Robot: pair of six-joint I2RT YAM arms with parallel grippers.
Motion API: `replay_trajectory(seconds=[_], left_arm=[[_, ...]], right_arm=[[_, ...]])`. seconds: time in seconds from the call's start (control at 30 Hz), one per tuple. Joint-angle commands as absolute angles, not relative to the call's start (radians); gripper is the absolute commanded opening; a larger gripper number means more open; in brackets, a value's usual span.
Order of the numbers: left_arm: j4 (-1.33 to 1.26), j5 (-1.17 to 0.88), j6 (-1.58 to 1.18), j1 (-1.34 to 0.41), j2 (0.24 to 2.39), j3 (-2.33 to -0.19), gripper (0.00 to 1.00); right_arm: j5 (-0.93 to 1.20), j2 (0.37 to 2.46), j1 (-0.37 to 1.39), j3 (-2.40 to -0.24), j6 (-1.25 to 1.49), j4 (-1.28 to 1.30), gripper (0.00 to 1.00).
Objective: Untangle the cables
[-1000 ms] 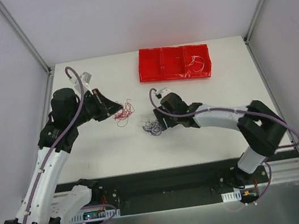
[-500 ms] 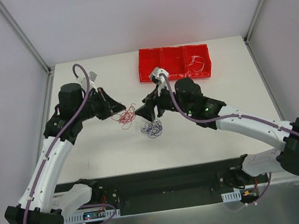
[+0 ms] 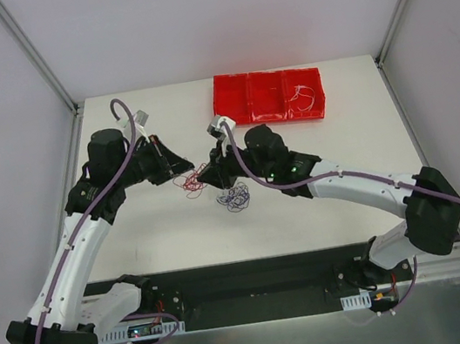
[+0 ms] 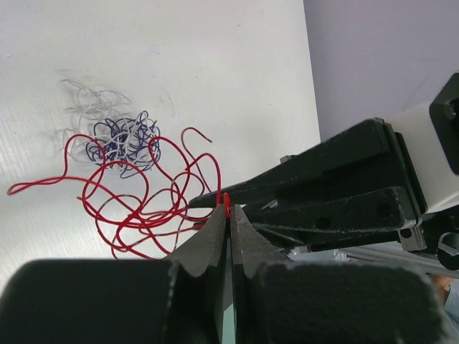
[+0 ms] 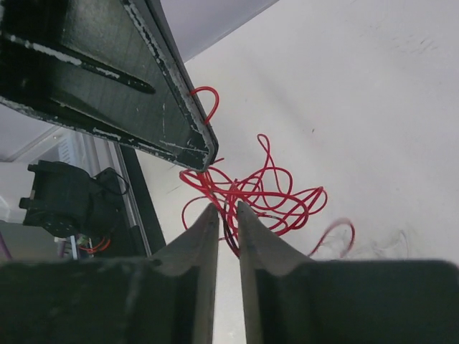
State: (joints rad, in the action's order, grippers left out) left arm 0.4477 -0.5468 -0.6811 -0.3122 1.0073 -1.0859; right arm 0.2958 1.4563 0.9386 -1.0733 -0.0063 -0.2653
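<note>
The red cable (image 4: 136, 197) hangs in loose loops above the white table (image 3: 170, 235). My left gripper (image 4: 228, 209) is shut on one small loop of it, which pokes out above the fingertips. My right gripper (image 5: 228, 210) comes from the opposite side, its jaws a narrow gap apart with red strands (image 5: 267, 192) running between the tips. From above, the two grippers (image 3: 184, 169) (image 3: 205, 176) nearly meet over the red cable (image 3: 190, 184). A dark blue cable clump (image 3: 234, 196) mixed with white wire (image 4: 86, 100) lies on the table below it.
A red tray (image 3: 244, 99) stands at the back of the table with a white wire (image 3: 304, 99) in its right compartment. Aluminium frame posts rise at both back corners. The left gripper's finger (image 5: 136, 86) fills the top left of the right wrist view.
The right arm has swung left from the blue clump to the red cable, and its jaws have narrowed around red strands. The left gripper has stayed shut on the red cable, shifting slightly.
</note>
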Motion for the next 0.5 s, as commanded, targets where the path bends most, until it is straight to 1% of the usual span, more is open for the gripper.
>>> replay_trajectory(seconds=[0.0,0.03,0.13,0.33,0.43,0.47], left_arm=[[0.433,-0.552,-0.678,-0.305,0.985,-1.118,0.0],[0.433,-0.54,-0.675,-0.305,0.982,-1.118,0.0],[0.439,-0.457,-0.661,-0.305,0.96,-1.115,0.0],[0.472,-0.215,-0.62,-0.304,0.922,-1.12,0.0],[0.492,-0.105,-0.604,-0.304,0.904,-1.121,0.0],[0.497,-0.06,-0.601,-0.304,0.893,-1.12,0.0]], right_arm=[[0.296,1.437,0.948,-1.095,-0.003,-0.319,0.12],[0.282,1.425,0.95,-1.088,-0.003,-0.311,0.08],[0.224,1.376,0.965,-1.054,-0.005,-0.262,0.01],[0.117,1.25,0.985,-0.907,-0.003,-0.187,0.01],[0.014,1.154,0.985,-0.801,0.029,-0.152,0.0],[-0.058,1.123,0.983,-0.757,0.038,-0.135,0.01]])
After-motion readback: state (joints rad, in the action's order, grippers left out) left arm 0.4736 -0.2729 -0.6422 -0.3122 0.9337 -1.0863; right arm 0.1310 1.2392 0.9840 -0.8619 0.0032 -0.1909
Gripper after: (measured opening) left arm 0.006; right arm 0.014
